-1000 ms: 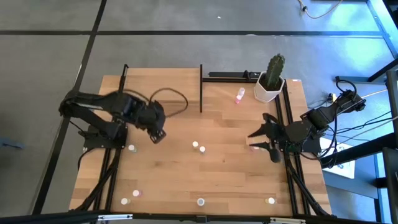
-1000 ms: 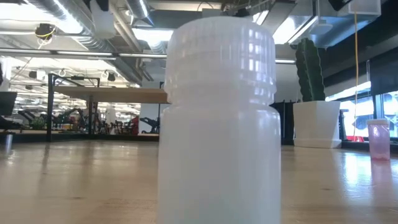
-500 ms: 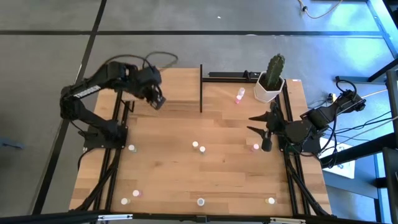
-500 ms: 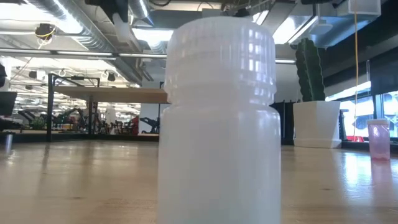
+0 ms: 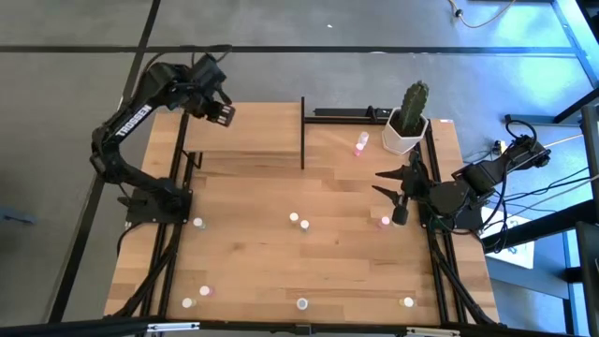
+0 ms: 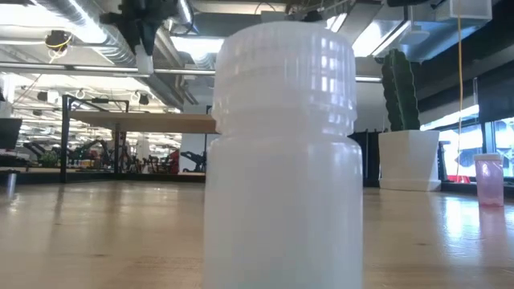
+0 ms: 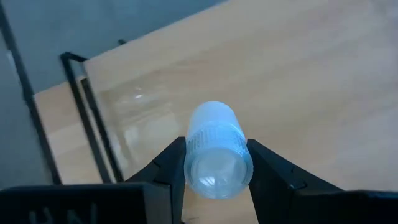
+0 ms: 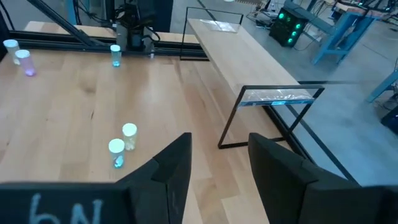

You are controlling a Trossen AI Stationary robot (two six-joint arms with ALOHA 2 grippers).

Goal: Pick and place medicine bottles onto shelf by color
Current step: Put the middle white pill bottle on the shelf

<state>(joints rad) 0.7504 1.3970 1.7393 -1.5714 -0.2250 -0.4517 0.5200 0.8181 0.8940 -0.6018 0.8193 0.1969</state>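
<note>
Your desk (image 5: 281,262) is a light wood top on a grey floor, with a white pot and cactus (image 5: 409,120) at its far right corner and the shelf (image 5: 248,131) along the far edge. Your left gripper (image 7: 216,177) is raised above the far-left end of that shelf, its jaws pinching a pale bottle (image 7: 216,149) by the sides, cap end toward the wrist camera. Your right gripper (image 5: 395,197) is raised near the right edge of the desk with its jaws spread and nothing between them; a pink bottle (image 5: 384,222) stands just beside it. Another pink bottle (image 5: 360,142) is near the cactus pot. Two pale bottles (image 5: 299,221) stand close together mid-desk, and more are strung along the near edge (image 5: 302,303). In the low view one white bottle (image 6: 281,152) fills most of the picture.
</note>
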